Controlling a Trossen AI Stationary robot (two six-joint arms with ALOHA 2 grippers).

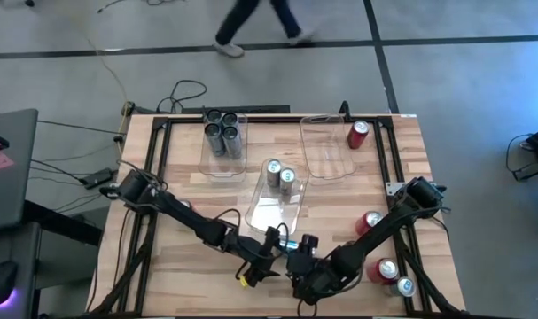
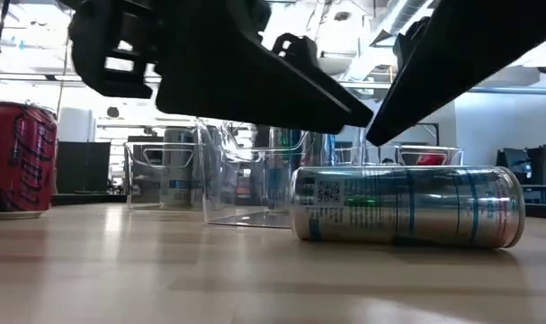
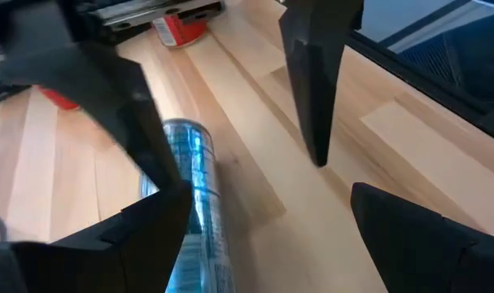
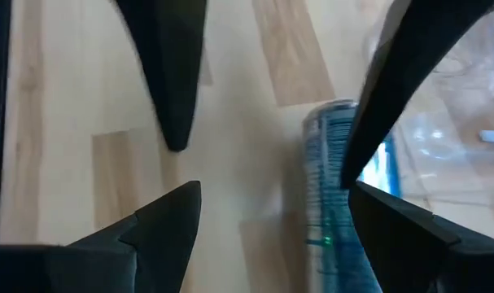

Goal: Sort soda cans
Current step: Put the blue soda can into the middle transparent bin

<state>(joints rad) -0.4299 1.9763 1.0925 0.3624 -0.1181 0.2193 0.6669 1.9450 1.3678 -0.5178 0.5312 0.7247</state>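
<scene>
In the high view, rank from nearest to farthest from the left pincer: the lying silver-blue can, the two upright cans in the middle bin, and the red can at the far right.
1. Lying silver-blue can, right beside the left pincer, near edge.
2. Two upright cans in the middle bin, table centre.
3. Red can, far right corner.

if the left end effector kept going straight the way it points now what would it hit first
Most likely the right end effector, whose fingers sit directly ahead in the left wrist view. The silver-blue can lying on its side on the table is low and to one side of that line. Depth is unclear, so treat this as a guess.
</scene>
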